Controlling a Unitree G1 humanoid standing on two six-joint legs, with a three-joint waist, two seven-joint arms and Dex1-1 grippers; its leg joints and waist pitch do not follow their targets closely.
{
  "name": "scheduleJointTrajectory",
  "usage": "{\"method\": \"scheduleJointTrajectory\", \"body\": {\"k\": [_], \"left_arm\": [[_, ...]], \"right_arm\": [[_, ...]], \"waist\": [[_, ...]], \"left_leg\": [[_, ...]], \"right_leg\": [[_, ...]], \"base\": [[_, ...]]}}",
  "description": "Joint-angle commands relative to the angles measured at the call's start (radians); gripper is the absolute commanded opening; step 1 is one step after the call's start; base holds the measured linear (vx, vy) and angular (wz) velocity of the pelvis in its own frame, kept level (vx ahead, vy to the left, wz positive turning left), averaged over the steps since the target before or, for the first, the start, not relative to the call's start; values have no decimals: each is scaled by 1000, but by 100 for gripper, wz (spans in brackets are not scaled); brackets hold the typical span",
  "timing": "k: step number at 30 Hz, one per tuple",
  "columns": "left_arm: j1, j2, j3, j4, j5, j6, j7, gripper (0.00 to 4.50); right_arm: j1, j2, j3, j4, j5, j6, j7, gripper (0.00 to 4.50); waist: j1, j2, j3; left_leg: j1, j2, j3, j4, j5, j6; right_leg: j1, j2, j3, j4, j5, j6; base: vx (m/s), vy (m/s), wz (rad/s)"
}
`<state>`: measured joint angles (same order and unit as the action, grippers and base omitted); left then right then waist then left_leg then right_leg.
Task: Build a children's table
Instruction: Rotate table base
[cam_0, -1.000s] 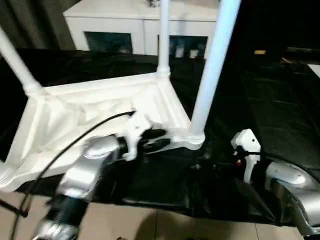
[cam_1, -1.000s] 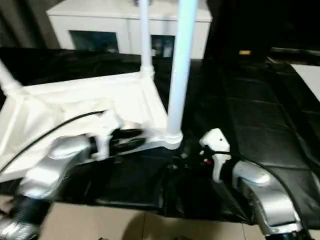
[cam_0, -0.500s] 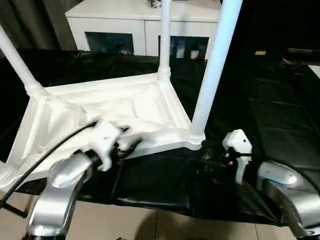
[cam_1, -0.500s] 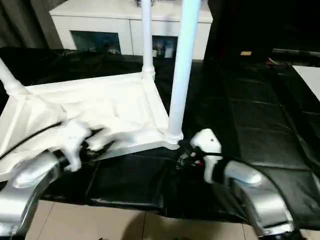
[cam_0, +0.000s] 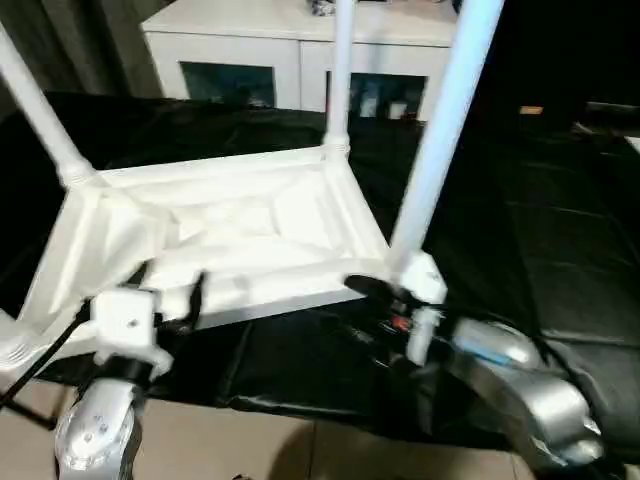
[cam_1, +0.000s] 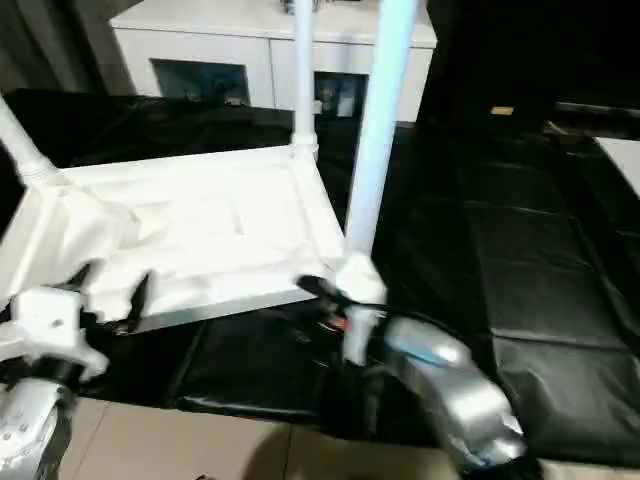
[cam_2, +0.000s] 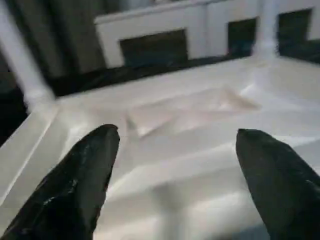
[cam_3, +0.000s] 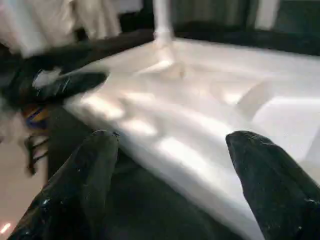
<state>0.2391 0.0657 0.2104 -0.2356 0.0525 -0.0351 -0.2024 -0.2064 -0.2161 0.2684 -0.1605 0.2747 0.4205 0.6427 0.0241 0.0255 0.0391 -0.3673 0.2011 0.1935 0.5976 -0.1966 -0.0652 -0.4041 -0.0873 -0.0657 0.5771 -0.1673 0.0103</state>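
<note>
You have the upturned tabletop on black sheeting, a white cabinet behind; left gripper and right gripper both spread, empty.

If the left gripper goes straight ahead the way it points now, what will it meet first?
Most likely the near rim of the upturned white tabletop. The left gripper is open and aimed at that edge, with the ribbed underside behind it. The depth is hard to judge, but nothing else lies between.
</note>
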Motion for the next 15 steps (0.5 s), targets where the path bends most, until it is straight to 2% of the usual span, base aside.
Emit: {"method": "scheduleJointTrajectory", "body": {"k": [1, 4, 5, 7, 8, 11, 15], "left_arm": [[10, -2, 14, 7, 15, -17, 34, 449], [48, -29, 8, 24, 2, -47, 46, 450], [67, -36, -7, 29, 0, -57, 43, 450], [74, -39, -14, 31, -1, -59, 43, 450], [83, -47, -17, 33, 3, -65, 58, 450], [105, -68, -20, 42, 0, -81, 83, 450], [137, -94, -18, 41, 1, -97, 114, 450]], "right_arm": [[-17, 14, -10, 34, -23, -14, -47, 383], [-96, 88, -87, 177, -63, -55, -215, 383], [-127, 107, -119, 233, -72, -73, -272, 383], [-140, 112, -132, 256, -74, -82, -291, 383], [-164, 123, -162, 299, -77, -88, -340, 383], [-188, 131, -190, 348, -92, -106, -387, 383], [-207, 134, -214, 390, -100, -125, -415, 383]], "waist": [[-4, 7, -40], [-7, 2, -39], [-8, 5, -41], [-4, 6, -40], [-2, 7, -41], [-1, 7, -43], [0, 3, -46]], "left_leg": [[14, 28, -27, -90, -426, -13], [11, 27, -26, -92, -431, -20], [13, 26, -28, -91, -433, -23], [19, 27, -24, -90, -445, -25], [19, 27, -23, -90, -443, -26], [13, 28, -24, -92, -420, -25], [11, 29, -20, -89, -393, -18]], "right_leg": [[14, -35, 36, -92, -465, -67], [14, -37, 35, -91, -457, -82], [14, -36, 35, -89, -455, -85], [9, -32, 37, -91, -445, -81], [10, -32, 38, -90, -430, -81], [18, -32, 38, -83, -385, -88], [20, -33, 40, -80, -350, -97]], "base": [[0, 0, 0], [0, 0, 0], [0, 0, 0], [0, 0, 0], [0, 0, 0], [0, 0, 0], [0, 0, 0]]}}
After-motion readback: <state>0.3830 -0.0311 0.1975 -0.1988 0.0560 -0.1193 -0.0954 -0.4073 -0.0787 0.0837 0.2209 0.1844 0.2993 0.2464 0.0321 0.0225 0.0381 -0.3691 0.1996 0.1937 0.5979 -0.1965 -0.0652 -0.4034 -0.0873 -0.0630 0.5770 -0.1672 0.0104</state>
